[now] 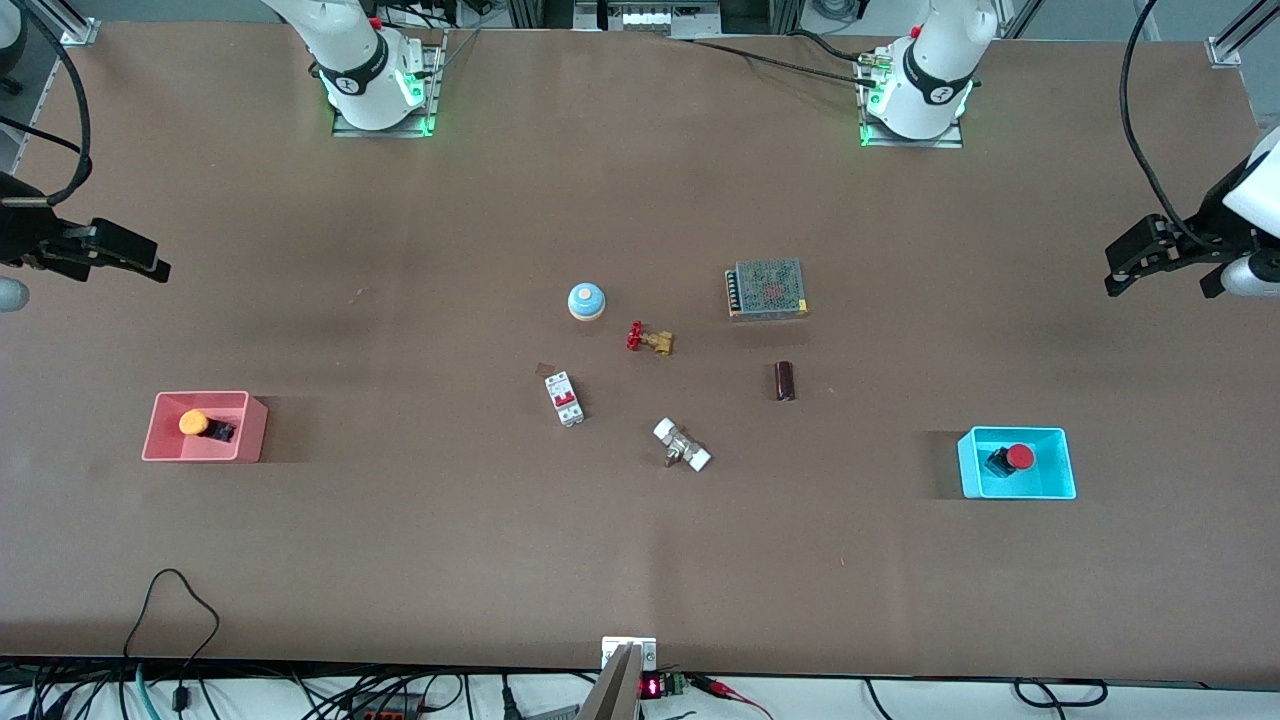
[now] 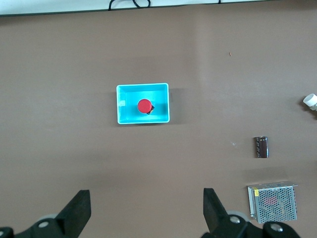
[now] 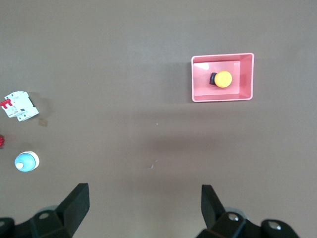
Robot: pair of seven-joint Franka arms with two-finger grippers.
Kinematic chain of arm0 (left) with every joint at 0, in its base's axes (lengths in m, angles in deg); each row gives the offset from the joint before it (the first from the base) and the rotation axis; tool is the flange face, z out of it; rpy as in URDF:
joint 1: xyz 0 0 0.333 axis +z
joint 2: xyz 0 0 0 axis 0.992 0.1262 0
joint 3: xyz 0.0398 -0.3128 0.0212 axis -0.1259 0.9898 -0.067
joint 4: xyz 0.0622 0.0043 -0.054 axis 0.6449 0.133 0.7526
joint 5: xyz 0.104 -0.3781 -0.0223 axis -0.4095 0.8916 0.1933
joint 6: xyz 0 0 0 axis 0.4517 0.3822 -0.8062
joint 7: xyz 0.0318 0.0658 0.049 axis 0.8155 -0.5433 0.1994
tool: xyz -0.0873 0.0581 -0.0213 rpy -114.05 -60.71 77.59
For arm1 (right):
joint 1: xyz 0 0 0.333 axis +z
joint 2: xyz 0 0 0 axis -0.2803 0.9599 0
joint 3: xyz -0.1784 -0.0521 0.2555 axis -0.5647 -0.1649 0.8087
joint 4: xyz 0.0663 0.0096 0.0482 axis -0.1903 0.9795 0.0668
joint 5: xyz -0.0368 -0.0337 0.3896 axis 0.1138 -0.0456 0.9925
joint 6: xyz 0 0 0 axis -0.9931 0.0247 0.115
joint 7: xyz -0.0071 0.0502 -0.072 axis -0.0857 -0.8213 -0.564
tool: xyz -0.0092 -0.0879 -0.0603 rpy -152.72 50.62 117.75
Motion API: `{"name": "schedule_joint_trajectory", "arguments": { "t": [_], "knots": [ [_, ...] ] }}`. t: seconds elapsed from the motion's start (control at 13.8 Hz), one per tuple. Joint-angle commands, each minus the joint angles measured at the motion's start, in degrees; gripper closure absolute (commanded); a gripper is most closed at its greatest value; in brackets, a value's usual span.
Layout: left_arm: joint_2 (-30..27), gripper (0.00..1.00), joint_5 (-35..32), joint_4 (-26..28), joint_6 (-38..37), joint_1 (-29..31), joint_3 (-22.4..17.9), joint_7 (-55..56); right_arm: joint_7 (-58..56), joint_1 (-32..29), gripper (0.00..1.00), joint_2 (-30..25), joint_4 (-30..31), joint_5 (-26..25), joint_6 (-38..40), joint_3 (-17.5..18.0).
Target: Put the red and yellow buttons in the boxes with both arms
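The red button [image 1: 1018, 457] lies in the cyan box [image 1: 1062, 462] toward the left arm's end of the table; both show in the left wrist view, the button [image 2: 144, 105] in the box [image 2: 162, 89]. The yellow button [image 1: 194, 423] lies in the pink-red box [image 1: 252, 425] toward the right arm's end; the right wrist view shows the button [image 3: 223, 79] in the box [image 3: 247, 79]. My left gripper [image 1: 1115, 270] [image 2: 147, 198] is open and empty, high over the table's end. My right gripper [image 1: 150, 262] [image 3: 144, 193] is open and empty, high over the other end.
Mid-table lie a blue dome button [image 1: 586, 301], a red-handled brass valve [image 1: 650, 340], a white circuit breaker [image 1: 564, 398], a white-capped fitting [image 1: 682, 445], a dark cylinder [image 1: 785, 381] and a mesh power supply [image 1: 767, 288]. Cables hang at the near edge.
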Motion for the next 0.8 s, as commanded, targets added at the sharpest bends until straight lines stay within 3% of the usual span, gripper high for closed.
{"name": "schedule_joint_trajectory", "arguments": {
  "t": [0.0,0.29,0.51,0.72],
  "knots": [
    [-0.9,0.0,2.6,-0.1,-1.7,0.6,0.2,-1.2,1.2,0.3,0.0,-0.9,1.2,-1.4,-2.1,0.5],
    [-0.3,0.0,2.6,-2.0,-4.6,0.5,0.2,-1.6,0.3,1.3,0.0,0.5,0.7,-1.8,-1.3,-1.5],
    [-0.2,0.0,2.6,-2.3,-4.8,0.5,0.3,-0.8,-0.7,3.7,0.0,-0.1,1.0,-8.5,-3.3,-1.6],
    [0.7,0.0,2.4,-4.2,-5.8,0.5,0.1,-0.9,0.3,3.7,0.0,-2.2,3.4,-7.4,-4.6,-1.3]
  ]
}}
